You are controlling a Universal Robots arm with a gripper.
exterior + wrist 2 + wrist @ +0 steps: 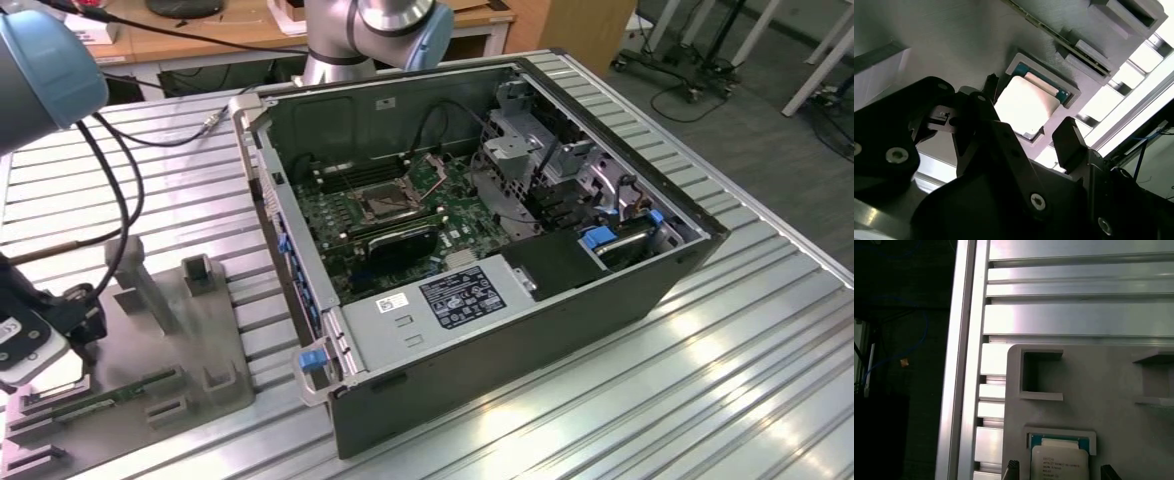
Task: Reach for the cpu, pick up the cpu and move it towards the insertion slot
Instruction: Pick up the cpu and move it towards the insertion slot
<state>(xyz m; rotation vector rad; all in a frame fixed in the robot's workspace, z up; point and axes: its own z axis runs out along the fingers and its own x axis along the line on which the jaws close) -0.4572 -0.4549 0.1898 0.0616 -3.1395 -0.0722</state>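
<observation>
The cpu (1026,107) is a pale square chip lying flat in a recess of the grey fixture plate (954,45); the first wrist view also has the cpu (1059,462) in it. My gripper (1029,117) hangs just over it, open, with one black finger on either side and a gap to the chip's edges. In the first wrist view, the fingertips (1011,470) flank the chip without touching it. The insertion slot (383,203) is the shiny-framed square socket on the motherboard inside the open computer case (534,330), far off toward the exterior view's right.
The grey fixture plate (174,330) on the slatted metal table (747,340) carries upright holders (140,270) and a long green circuit strip (100,405). The arm's wrist (34,335) stands over the plate's edge on the exterior view's left. Cables (120,170) hang above the plate.
</observation>
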